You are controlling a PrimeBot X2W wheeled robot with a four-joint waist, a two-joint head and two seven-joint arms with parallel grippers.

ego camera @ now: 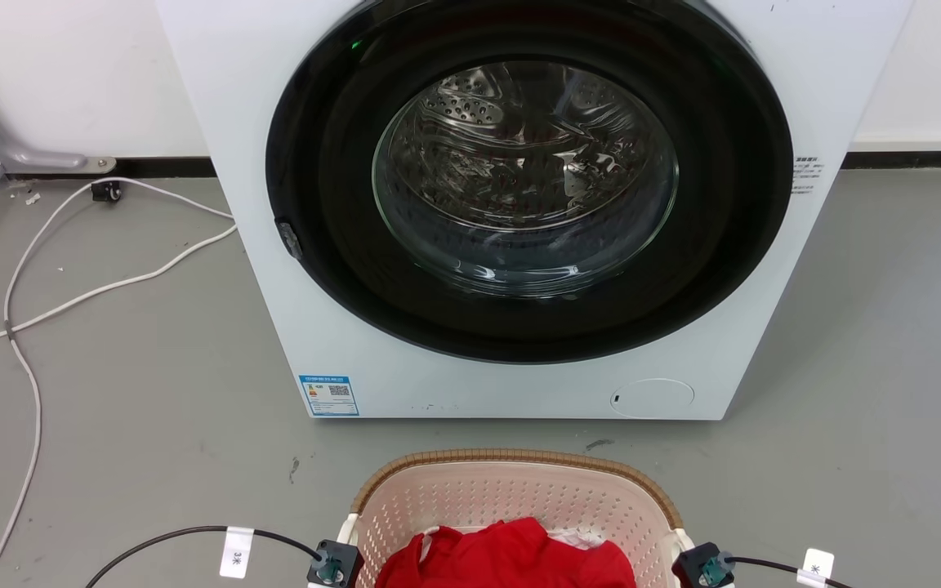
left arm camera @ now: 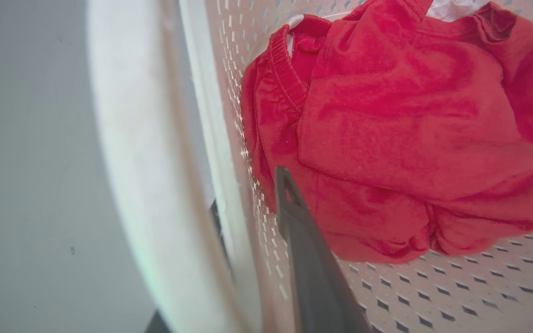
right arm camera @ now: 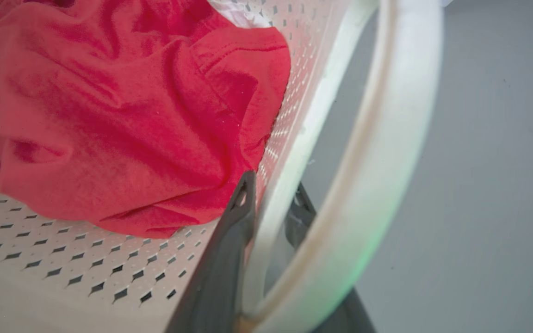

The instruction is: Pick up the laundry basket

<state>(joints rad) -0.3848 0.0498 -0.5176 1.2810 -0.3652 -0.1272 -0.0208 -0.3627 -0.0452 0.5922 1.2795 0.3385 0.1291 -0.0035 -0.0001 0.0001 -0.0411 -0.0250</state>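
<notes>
The laundry basket (ego camera: 511,490) stands on the grey floor in front of the washing machine, pale and perforated with a brown woven rim. A red garment (ego camera: 511,559) lies in it over something white. My left gripper (left arm camera: 250,199) straddles the basket's left wall (left arm camera: 234,115), one finger (left arm camera: 294,217) inside and the other outside, behind the white handle (left arm camera: 127,162). My right gripper (right arm camera: 271,199) straddles the right wall the same way, with its inner finger (right arm camera: 241,208) by the red garment (right arm camera: 123,111) and the white handle (right arm camera: 387,138) outside. Both look shut on the wall.
The white washing machine (ego camera: 332,327) with its round glass door (ego camera: 528,180) shut stands close behind the basket. White cables (ego camera: 70,294) trail over the floor at the left. Black cables (ego camera: 168,535) run from both wrists along the bottom edge.
</notes>
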